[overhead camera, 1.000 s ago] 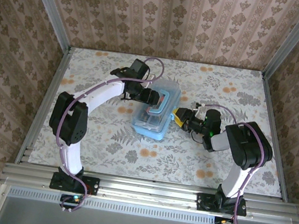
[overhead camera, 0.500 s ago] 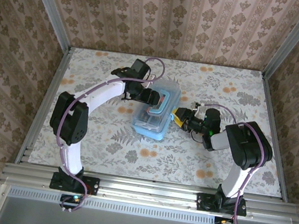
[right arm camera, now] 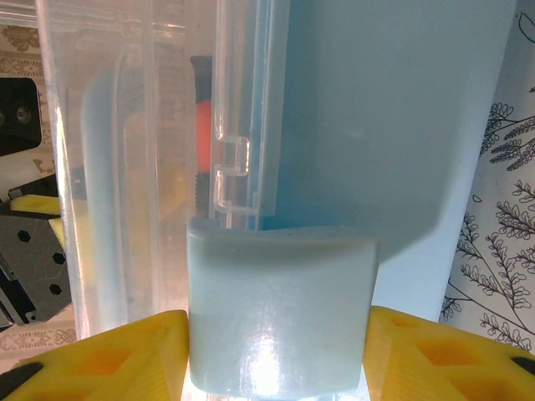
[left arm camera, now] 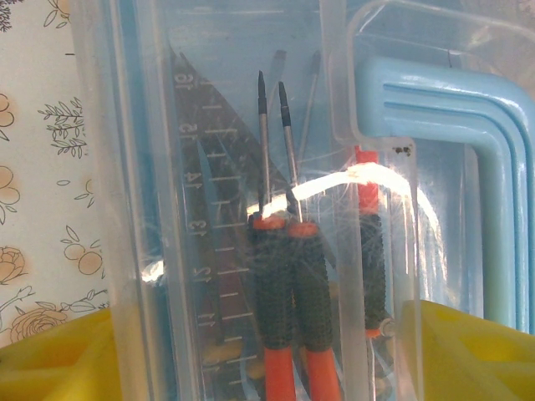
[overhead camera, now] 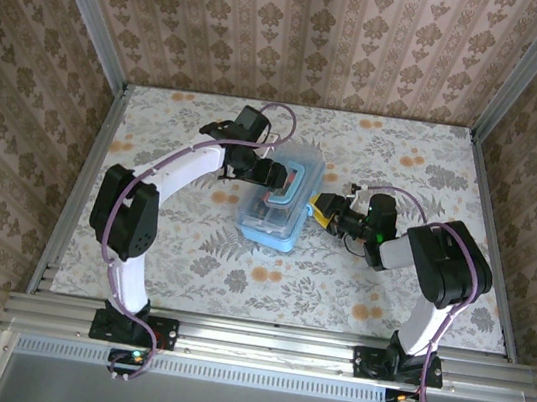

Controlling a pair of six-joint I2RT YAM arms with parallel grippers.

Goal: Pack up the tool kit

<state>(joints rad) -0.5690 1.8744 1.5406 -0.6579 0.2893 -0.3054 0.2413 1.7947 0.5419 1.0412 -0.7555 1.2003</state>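
Observation:
The tool kit is a blue box with a clear lid lying down on it and a blue handle. Through the lid I see black-and-orange screwdrivers and a clear ruler. My left gripper reaches in from the box's left; its yellow fingers sit against both sides of the lid's raised section, shut on it. My right gripper is at the box's right side, its yellow fingers pressed to both edges of the pale blue latch.
The box lies mid-table on a floral cloth. Aluminium rails and patterned walls close in the left, right and far sides. Bare cloth stretches in front of the box and behind it.

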